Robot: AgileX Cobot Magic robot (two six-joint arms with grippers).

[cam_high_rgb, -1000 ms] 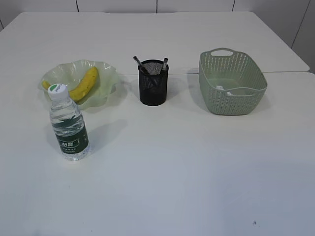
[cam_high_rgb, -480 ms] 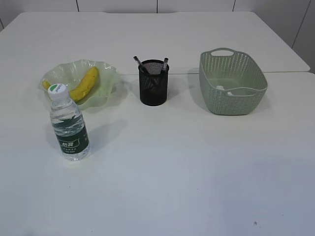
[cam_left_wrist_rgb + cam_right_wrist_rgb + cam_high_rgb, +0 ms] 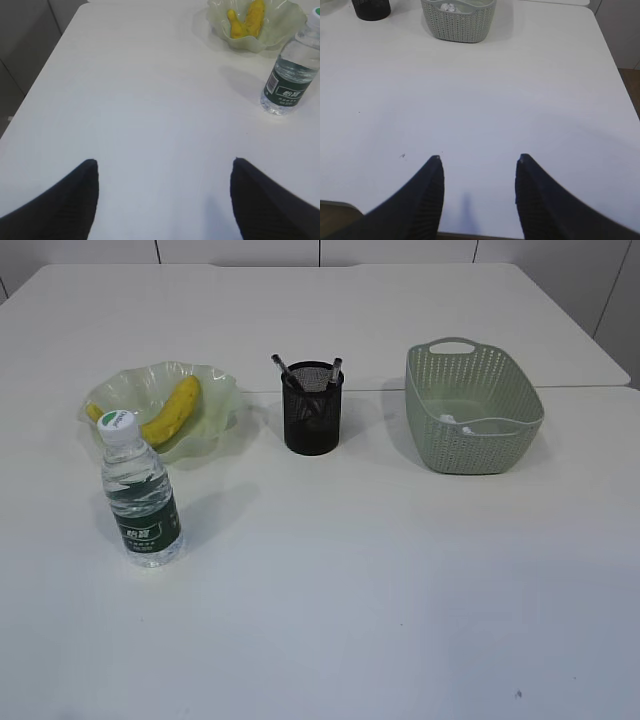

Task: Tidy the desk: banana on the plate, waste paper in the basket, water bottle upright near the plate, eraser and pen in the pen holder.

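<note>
The banana (image 3: 172, 410) lies in the pale-green wavy plate (image 3: 215, 390) at the back left of the desk (image 3: 380, 590). Just in front of the plate the water bottle (image 3: 140, 495) stands upright. Two pens (image 3: 284, 370) stick out of the black mesh pen holder (image 3: 312, 420); the eraser is hidden. White waste paper (image 3: 448, 7) lies inside the sage-green basket (image 3: 470, 410). Neither arm shows in the exterior view. My left gripper (image 3: 164, 162) hangs open over bare desk, short of the water bottle (image 3: 292, 70) and plate (image 3: 287, 17). Open too, my right gripper (image 3: 479, 157) is near the desk's front edge, with the basket (image 3: 457, 22) far ahead.
A seam between two tabletops runs behind the pen holder and basket. The desk's right edge (image 3: 620, 75) and front edge show in the right wrist view, its left edge (image 3: 37, 85) in the left wrist view.
</note>
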